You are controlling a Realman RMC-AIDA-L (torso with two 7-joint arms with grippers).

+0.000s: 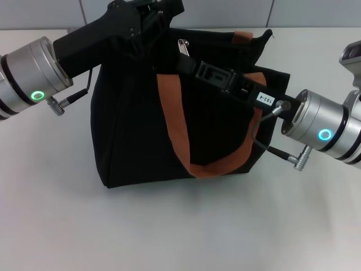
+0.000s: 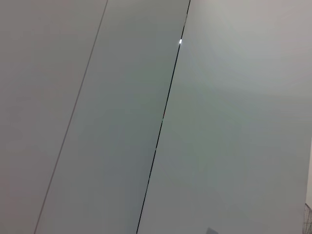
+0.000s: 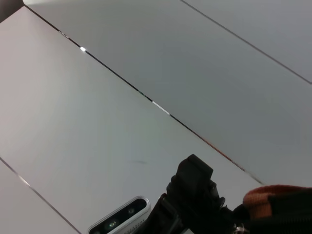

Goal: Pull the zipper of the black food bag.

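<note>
Standing upright on the white surface, the black food bag shows its silver zipper on top near the back. We reach both grippers over the top; whether either one's fingers are spread, we cannot tell.

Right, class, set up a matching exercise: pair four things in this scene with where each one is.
Things:
1. zipper
2. left claw
3. right claw
4. orange strap handle

Places:
A. hanging down the bag's front
B. at the bag's top rear-left corner
C. on the bag's top, silver tab
D. reaching across the bag's top from the right

Pairs: 1-C, 2-B, 3-D, 4-A
</note>
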